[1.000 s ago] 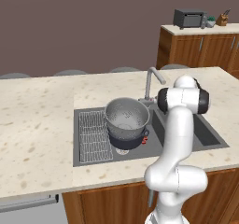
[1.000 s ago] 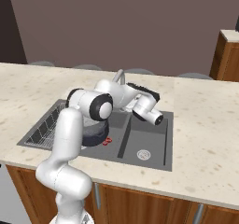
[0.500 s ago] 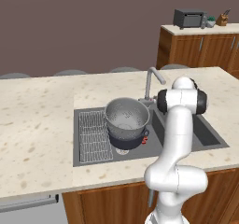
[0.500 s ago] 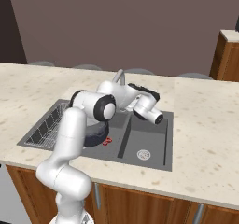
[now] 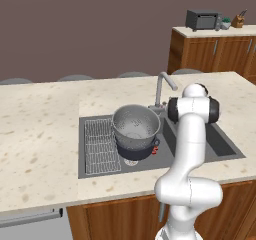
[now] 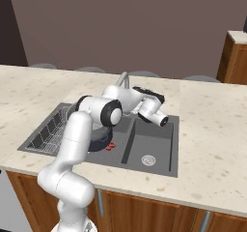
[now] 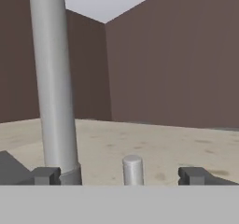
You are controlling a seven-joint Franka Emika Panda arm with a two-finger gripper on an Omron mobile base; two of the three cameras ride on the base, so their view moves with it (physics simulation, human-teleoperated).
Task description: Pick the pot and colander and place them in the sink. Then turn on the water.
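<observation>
Little has been moved since the earlier frame: the arm is kept over the sink [image 5: 220, 144]. The tool [image 7: 119, 175] is spread wide, released, with the faucet [image 7: 53, 83] at 10 o'clock. The colander [image 5: 136, 126] is nested in the pot [image 5: 140, 151], left basin.

pot [image 5: 141, 150]: 1 | colander [image 5: 135, 127]: 1 | sink [image 5: 210, 145]: 1, two basins | faucet [image 5: 161, 87]: 1 | wire rack [image 5: 100, 145]: 1 | toaster oven [image 5: 202, 20]: 1

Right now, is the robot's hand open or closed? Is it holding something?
Gripper: open, holding nothing, its fingertips on either side of a small grey faucet handle.
</observation>
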